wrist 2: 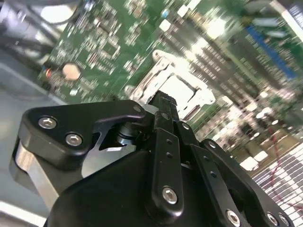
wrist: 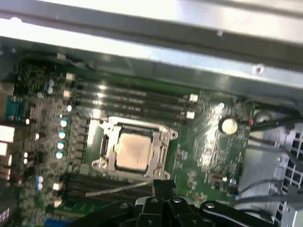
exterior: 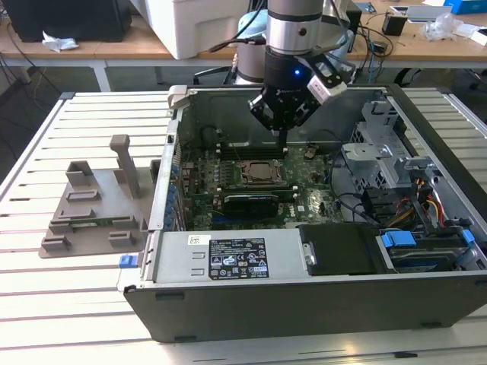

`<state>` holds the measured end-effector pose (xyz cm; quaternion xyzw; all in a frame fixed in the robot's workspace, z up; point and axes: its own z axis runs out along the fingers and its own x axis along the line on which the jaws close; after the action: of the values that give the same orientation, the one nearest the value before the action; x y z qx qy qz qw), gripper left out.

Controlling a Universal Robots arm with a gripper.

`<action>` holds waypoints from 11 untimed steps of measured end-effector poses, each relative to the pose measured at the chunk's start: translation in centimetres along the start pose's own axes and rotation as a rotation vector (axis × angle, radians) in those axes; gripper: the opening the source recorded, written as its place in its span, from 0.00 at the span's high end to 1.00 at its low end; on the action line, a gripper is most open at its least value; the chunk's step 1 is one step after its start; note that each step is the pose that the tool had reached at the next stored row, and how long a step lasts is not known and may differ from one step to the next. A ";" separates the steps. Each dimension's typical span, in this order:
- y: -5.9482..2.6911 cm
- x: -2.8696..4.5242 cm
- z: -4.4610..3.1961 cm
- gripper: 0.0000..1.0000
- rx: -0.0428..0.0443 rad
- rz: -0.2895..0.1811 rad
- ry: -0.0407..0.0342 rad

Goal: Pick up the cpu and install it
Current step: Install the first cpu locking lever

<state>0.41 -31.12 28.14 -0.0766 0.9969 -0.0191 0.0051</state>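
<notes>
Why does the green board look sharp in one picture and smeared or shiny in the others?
In the second wrist view the board behind the pincer is smeared and glares white; in the first wrist view it is soft, the cpu shining in its socket; the exterior view is evenly lit.

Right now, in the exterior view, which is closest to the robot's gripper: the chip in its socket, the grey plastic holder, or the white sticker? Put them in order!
From the gripper:
1. The chip, just below, on the green board.
2. The white sticker, on the metal box at the case's front.
3. The grey plastic holder, outside the case, on the exterior view's left.
</notes>
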 end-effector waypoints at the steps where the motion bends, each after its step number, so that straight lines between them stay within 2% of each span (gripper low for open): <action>1: 0.00 0.00 0.00 0.89 -0.0001 0.001 0.0000; 3: 0.00 0.00 0.03 0.89 0.0004 0.048 0.0019; 4: 0.00 -0.01 0.06 0.89 -0.0071 0.082 0.0023; 5: 0.00 0.00 0.05 0.89 -0.0230 0.091 0.0007; 6: 0.00 0.00 0.06 0.89 -0.0323 0.096 -0.0001; 8: 0.00 -0.01 0.06 0.89 -0.0336 0.097 0.0017; 9: 0.00 -0.01 0.07 0.89 -0.0345 0.097 0.0108; 10: 0.00 -0.02 0.08 0.89 -0.0353 0.097 0.0236; 11: -0.01 -0.02 0.07 0.89 -0.0354 0.097 0.0281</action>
<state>0.44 -31.12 28.07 -0.0281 0.9996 -0.0023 -0.0093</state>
